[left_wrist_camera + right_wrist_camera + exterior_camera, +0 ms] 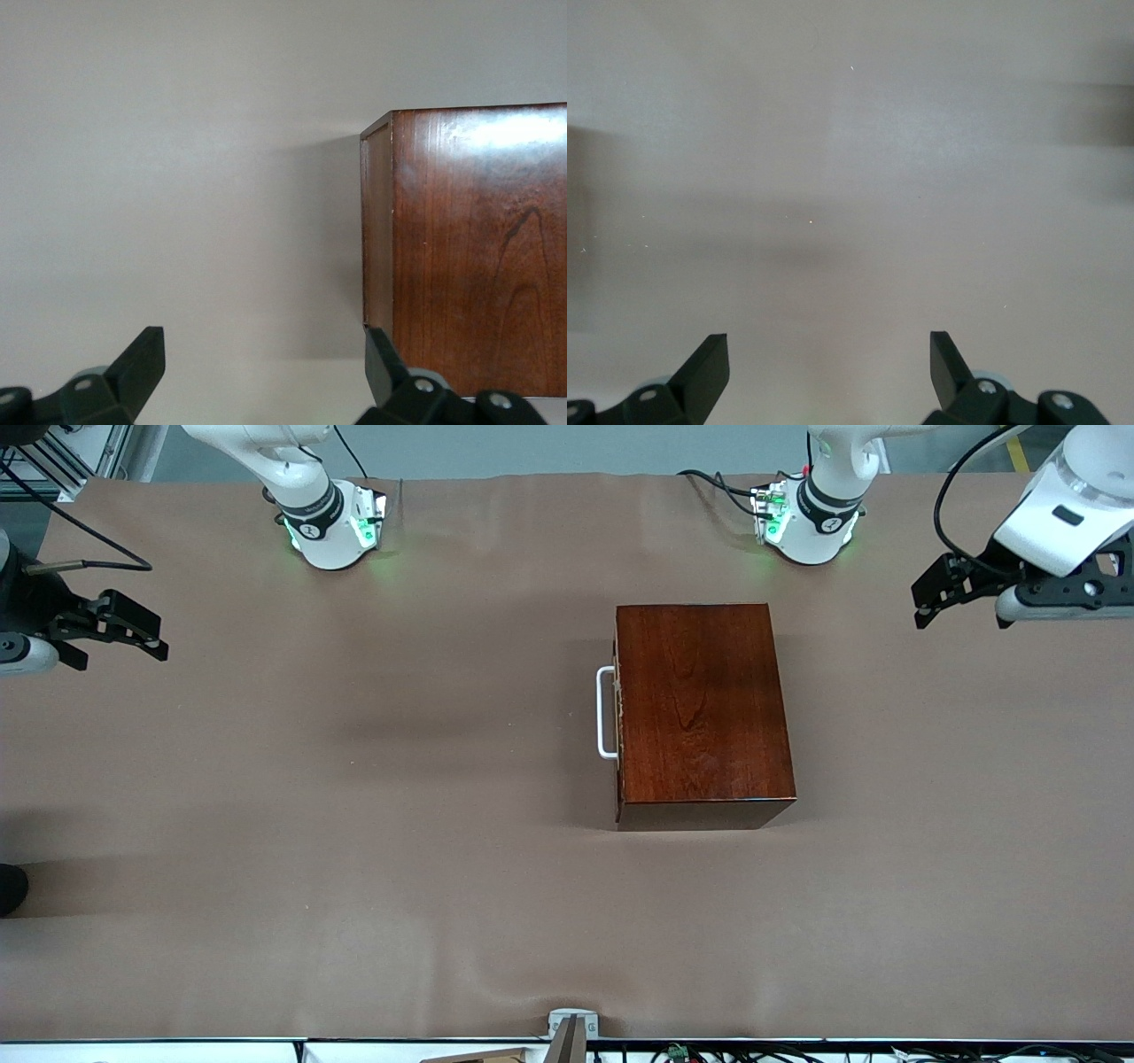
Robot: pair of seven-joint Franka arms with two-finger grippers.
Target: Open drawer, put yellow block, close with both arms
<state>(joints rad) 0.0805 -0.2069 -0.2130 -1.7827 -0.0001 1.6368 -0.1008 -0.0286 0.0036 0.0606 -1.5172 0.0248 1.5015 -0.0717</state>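
Observation:
The mahogany box (700, 704) stands on the table. Its drawer is shut, and the white U-shaped handle (606, 713) faces the right arm's end of the table. The yellow block is out of view. My left gripper (926, 607) is open and empty, up in the air over the table's left-arm end, apart from the box. In the left wrist view the gripper (264, 354) shows with a corner of the box (478, 248). My right gripper (158, 642) is open and empty over the table's right-arm end. The right wrist view shows the gripper (829, 354) over bare cloth only.
A brown cloth (354, 824) covers the whole table. The two green-lit arm bases (332, 527) (806, 522) stand along the edge farthest from the front camera. A small grey clamp (571, 1023) sits at the nearest edge.

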